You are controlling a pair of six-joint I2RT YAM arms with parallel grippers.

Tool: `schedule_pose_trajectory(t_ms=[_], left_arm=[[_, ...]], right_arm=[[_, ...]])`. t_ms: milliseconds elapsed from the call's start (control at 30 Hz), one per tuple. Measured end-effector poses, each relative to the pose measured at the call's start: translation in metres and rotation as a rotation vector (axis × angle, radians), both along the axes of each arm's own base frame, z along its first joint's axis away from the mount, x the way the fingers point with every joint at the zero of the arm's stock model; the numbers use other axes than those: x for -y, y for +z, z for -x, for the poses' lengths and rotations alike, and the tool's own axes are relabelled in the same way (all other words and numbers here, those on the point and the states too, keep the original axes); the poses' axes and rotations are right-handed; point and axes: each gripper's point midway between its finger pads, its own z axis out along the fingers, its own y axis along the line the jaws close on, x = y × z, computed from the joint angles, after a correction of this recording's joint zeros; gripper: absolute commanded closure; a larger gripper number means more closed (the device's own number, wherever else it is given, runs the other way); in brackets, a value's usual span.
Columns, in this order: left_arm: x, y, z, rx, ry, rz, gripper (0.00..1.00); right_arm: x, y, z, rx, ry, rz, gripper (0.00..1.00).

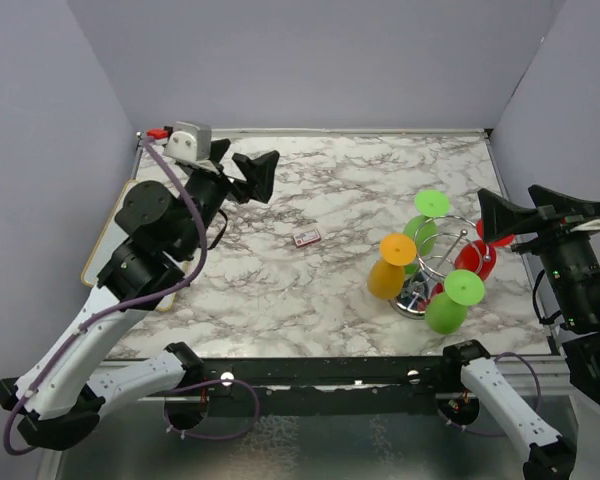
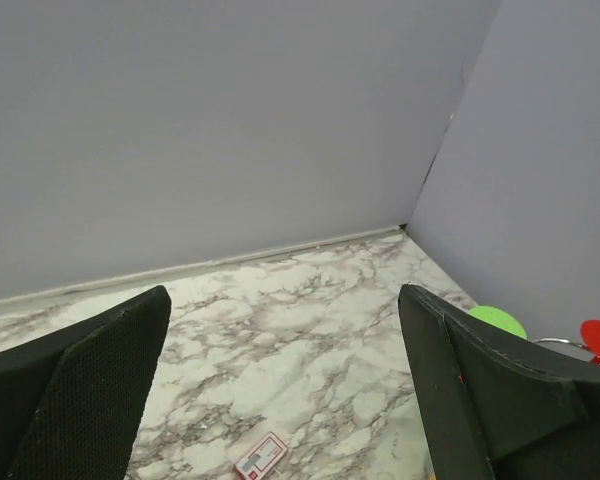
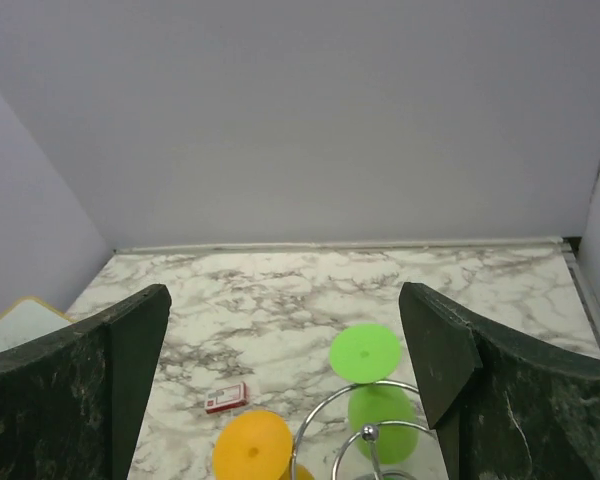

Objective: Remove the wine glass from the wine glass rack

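The chrome wire wine glass rack stands at the table's right front. Several plastic wine glasses hang on it upside down: an orange one, a green one at the back, a green one at the front and a red one. My right gripper is open and empty, raised just right of the rack, beside the red glass. Its wrist view shows the rack's loops, the orange foot and the green foot below the open fingers. My left gripper is open and empty at the far left.
A small red and white card lies on the marble table, left of the rack; it also shows in the left wrist view. A flat board sits under the left arm. Grey walls close off the back and sides.
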Motion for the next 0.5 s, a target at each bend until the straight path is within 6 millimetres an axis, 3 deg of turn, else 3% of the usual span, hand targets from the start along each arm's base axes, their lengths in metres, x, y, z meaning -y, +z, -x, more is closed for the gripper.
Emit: schedule_pose_trajectory(t_ms=[233, 500], left_arm=[[0.024, -0.048, -0.028, -0.07, 0.008, -0.098, 0.01], [0.027, -0.108, -0.044, -0.12, 0.034, -0.182, 0.01]], right_arm=[[0.019, -0.023, -0.01, -0.145, -0.119, 0.004, 0.0], [0.033, -0.03, 0.013, -0.185, -0.164, 0.032, 0.0]])
